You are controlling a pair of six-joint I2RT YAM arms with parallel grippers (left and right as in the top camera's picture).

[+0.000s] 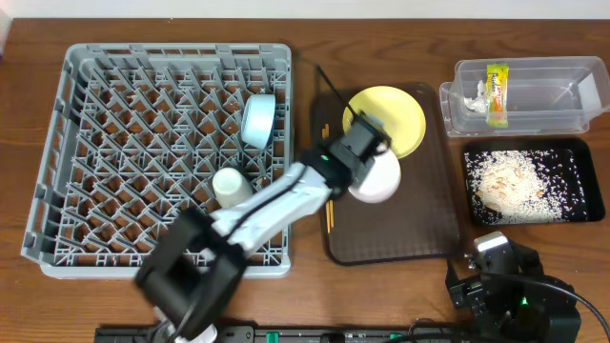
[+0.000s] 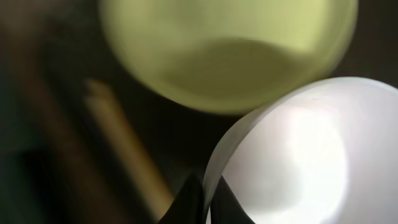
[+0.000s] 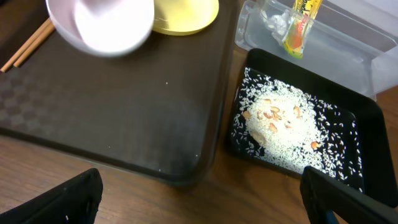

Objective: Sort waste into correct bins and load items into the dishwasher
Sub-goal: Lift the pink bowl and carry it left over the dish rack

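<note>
Grey lattice plastic dish rack [image 1: 124, 162] takes up the left of the table. A light blue bowl [image 1: 258, 119] stands on edge in it, and a small white cup [image 1: 232, 187] sits just below that. To its right lies the dark brown serving tray [image 1: 400, 238], with thin wooden chopsticks [image 3: 28, 42] along its left side. The left pincer [image 2: 204, 202] is pressed together on the rim of the round white bowl [image 1: 375, 178], which sits over the tray just beside the round yellow plate [image 1: 396, 114]. Whether the bowl is clear of the tray I cannot tell. From this grip the rack lies to the left, across the tray's edge and the rack's wall. The left arm is the nearer one, so the carry looks to be its job. Far right, the right pincer [image 3: 200, 180] hangs spread and empty.
</note>
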